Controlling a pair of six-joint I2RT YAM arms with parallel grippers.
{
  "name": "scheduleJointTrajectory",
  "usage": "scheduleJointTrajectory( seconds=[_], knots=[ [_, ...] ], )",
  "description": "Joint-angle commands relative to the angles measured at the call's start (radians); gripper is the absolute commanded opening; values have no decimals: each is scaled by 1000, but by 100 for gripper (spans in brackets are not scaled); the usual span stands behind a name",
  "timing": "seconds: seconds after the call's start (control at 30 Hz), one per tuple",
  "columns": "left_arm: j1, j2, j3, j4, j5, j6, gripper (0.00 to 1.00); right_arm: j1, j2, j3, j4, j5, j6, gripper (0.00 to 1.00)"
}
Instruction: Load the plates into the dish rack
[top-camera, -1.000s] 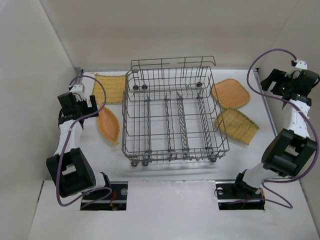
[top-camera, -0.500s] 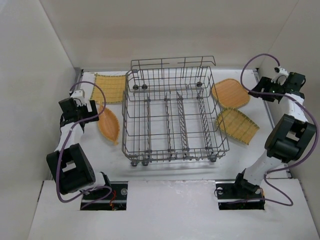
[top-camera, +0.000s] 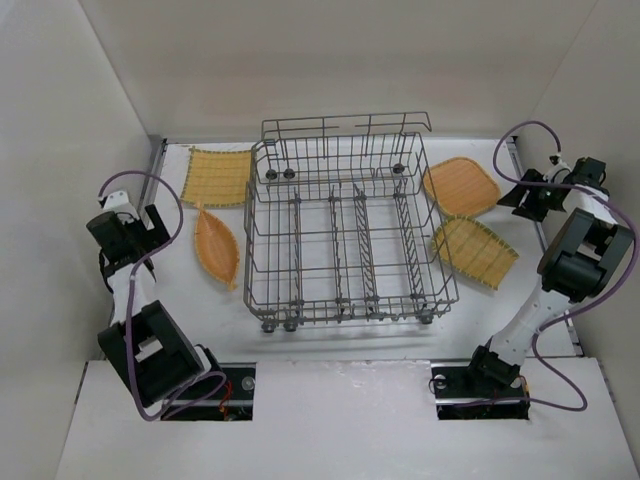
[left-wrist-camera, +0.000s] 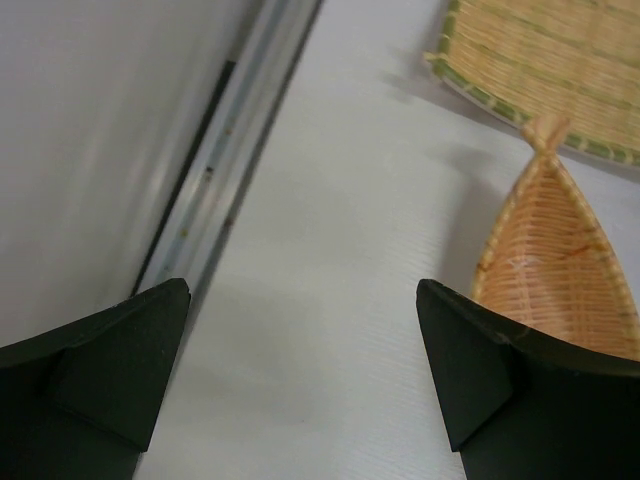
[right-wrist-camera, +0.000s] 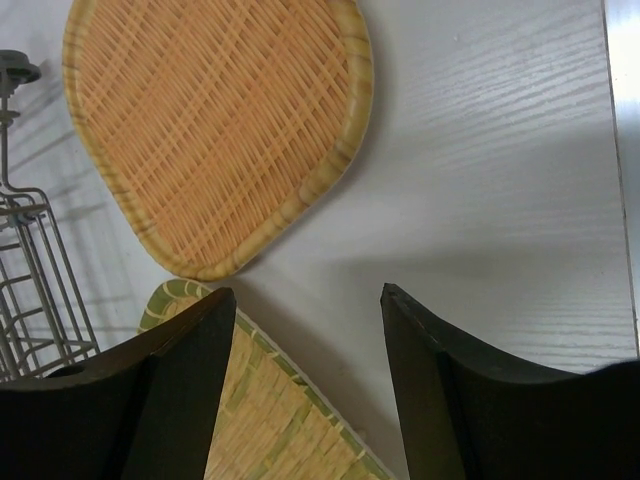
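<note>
The grey wire dish rack (top-camera: 345, 235) stands mid-table with no plates in it. Left of it lie a yellow square plate (top-camera: 218, 176) and an orange leaf-shaped plate (top-camera: 216, 247); both show in the left wrist view, yellow (left-wrist-camera: 560, 70), orange (left-wrist-camera: 565, 270). Right of the rack lie a rounded orange plate (top-camera: 461, 186) and a yellow plate (top-camera: 474, 252), also seen in the right wrist view, orange (right-wrist-camera: 215, 125), yellow (right-wrist-camera: 270, 420). My left gripper (top-camera: 140, 240) is open and empty, left of the leaf plate. My right gripper (top-camera: 528, 197) is open and empty, right of the rounded plate.
A metal rail (left-wrist-camera: 215, 190) runs along the left wall beside my left gripper. White enclosure walls stand close on the left, right and back. The table's right edge strip (right-wrist-camera: 622, 150) lies beside my right gripper.
My left arm has swung back toward the left wall, away from the leaf plate. My right arm has lowered and its gripper now points down beside the rounded orange plate.
</note>
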Motion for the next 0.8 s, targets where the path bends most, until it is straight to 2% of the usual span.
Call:
scheduleJointTrajectory(
  seconds=[0.0,0.13,0.3,0.5,0.77],
  knots=[
    [41,-72,-56,181,15,-32,100,6,11,65,7,-34,14,66],
    [48,-56,-57,185,12,-38,100,12,77,117,7,-60,66,63],
    [58,-51,-52,181,12,-44,100,10,157,160,13,-97,148,53],
    [55,-36,-38,167,10,-46,100,10,226,187,65,-164,241,53],
    [52,-16,-21,152,7,-41,100,12,327,305,100,-213,371,50]
  ],
)
